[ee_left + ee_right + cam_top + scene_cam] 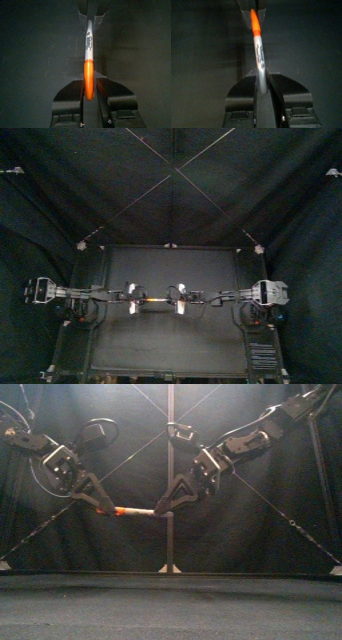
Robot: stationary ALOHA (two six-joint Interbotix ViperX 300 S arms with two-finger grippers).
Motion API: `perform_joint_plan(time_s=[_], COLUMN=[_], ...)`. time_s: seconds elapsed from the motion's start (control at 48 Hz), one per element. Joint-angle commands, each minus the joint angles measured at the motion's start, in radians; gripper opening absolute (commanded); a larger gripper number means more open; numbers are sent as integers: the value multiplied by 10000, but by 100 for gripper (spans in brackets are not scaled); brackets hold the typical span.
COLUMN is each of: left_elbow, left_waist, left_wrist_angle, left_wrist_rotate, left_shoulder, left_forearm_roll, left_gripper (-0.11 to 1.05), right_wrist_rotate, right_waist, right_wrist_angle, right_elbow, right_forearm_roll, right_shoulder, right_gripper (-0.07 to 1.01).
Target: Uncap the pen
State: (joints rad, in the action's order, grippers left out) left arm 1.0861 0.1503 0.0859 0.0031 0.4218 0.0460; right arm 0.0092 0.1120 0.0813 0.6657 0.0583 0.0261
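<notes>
Black curtains (171, 188) closed the booth behind and at both sides, and the dark tabletop (167, 343) lay bare well below the two claws. The left arm (54, 459) and the right arm (247, 439) sloped down toward each other and met in mid-air. The left claw (102, 506) was clamped on the orange cap (87, 72) of the pen (134, 511), and the right claw (160, 509) was clamped on the pale grey barrel (259, 55). The pen hung level between the two claws, clear of the tabletop. The cap's far end was visible between the left claw's fingers (70, 92), and the barrel's tail was visible inside the right claw in the same way. Dark print on the barrel read "Sharpie". In the left wrist view orange met grey with no gap showing. From above, the pen was only a short bright streak between the claws.
</notes>
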Motion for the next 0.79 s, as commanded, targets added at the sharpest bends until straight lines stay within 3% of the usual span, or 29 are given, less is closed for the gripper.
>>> perform_joint_plan(time_s=[0.021,0.229,0.396,0.792], left_elbow=[107,476,568,568], left_waist=[-15,-61,-77,-61], left_wrist_angle=[61,46,46,46], left_wrist_rotate=[-15,0,0,0], left_shoulder=[430,1212,1304,1304], left_forearm_roll=[-15,0,0,15], left_gripper=[51,51,51,51], right_wrist_rotate=[-15,0,0,-15], right_waist=[46,77,138,138], right_wrist_angle=[107,476,1028,1043], right_elbow=[184,767,1074,1104], right_forearm_roll=[-61,-107,-107,-107], right_shoulder=[675,1181,1411,1396], right_gripper=[52,52,52,52])
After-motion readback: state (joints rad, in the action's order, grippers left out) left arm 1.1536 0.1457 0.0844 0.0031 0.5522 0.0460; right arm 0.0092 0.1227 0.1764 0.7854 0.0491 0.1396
